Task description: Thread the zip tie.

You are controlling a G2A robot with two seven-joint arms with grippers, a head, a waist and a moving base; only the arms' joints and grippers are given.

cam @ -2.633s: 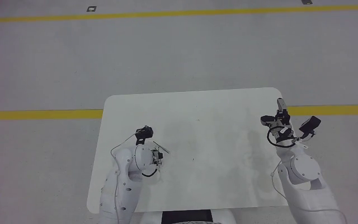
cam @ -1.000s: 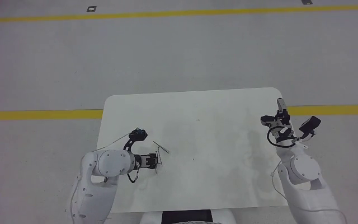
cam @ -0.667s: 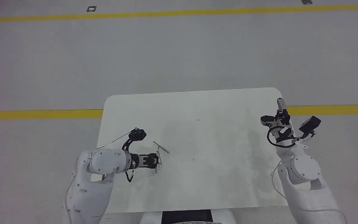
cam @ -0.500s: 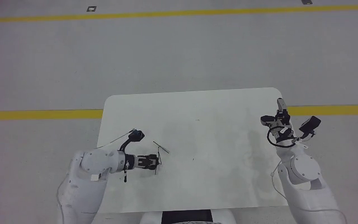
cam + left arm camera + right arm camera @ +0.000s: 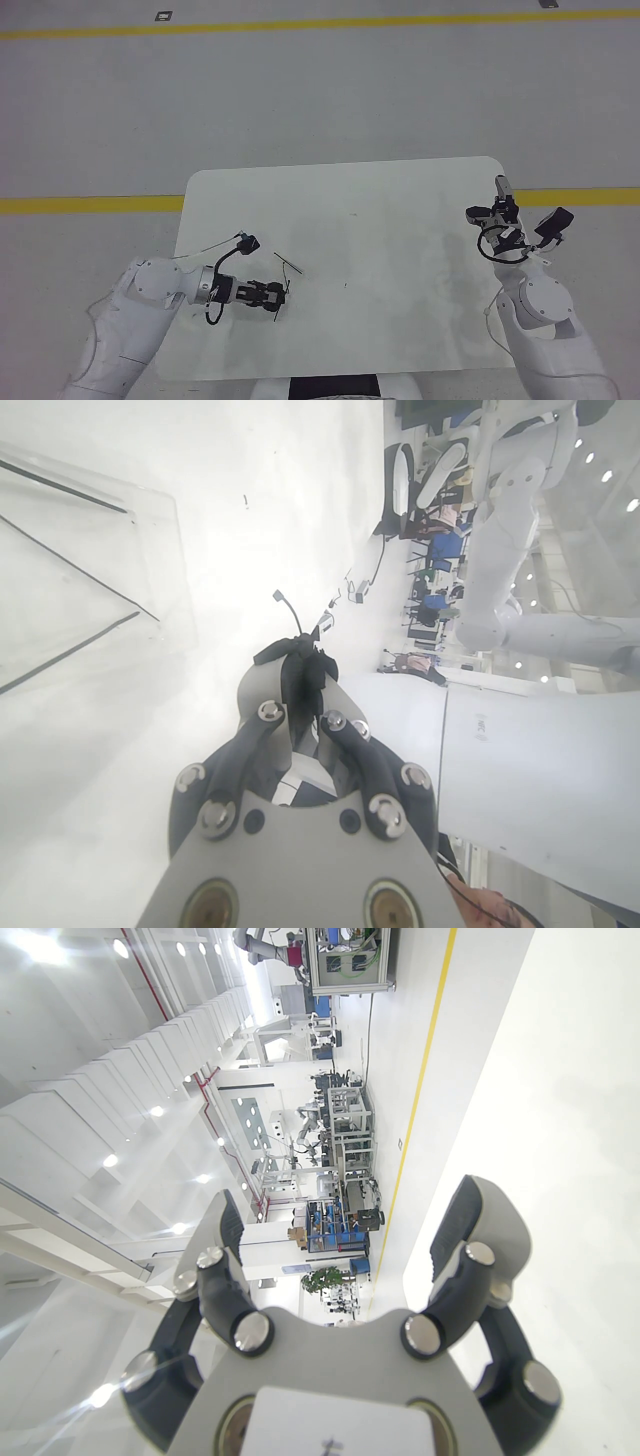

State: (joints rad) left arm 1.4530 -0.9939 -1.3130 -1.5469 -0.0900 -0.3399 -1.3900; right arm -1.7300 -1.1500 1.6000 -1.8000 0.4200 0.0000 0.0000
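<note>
In the left wrist view, the left claw [image 5: 301,656] is seen with its dark fingers pressed together on a thin black plastic zip tie [image 5: 291,614]. The tie's short free end, tipped with a small square head, sticks out just past the fingertips above the white round-cornered table [image 5: 400,190]. To one side of this claw, near it but apart from it, a clear plastic tray [image 5: 167,550] is shown, with further black zip ties [image 5: 80,565] lying in it. From above, that spot near the claw's tips, on the side away from the robot, is marked by a thin black strip [image 5: 288,263]. The top view adds the layout: the left forearm is laid low across the table's near left corner, and the two claws are set well apart, at opposite sides of the table. In the right wrist view, the right claw [image 5: 345,1200] is shown spread wide; from above it is placed at the table's right edge. Compared with 2.6 s ago, the left elbow has been swung outward, away from the body, so that the forearm now runs sideways toward the claw. The claw itself has been kept at almost the same spot beside the strip, and the right arm has not been moved.
</note>
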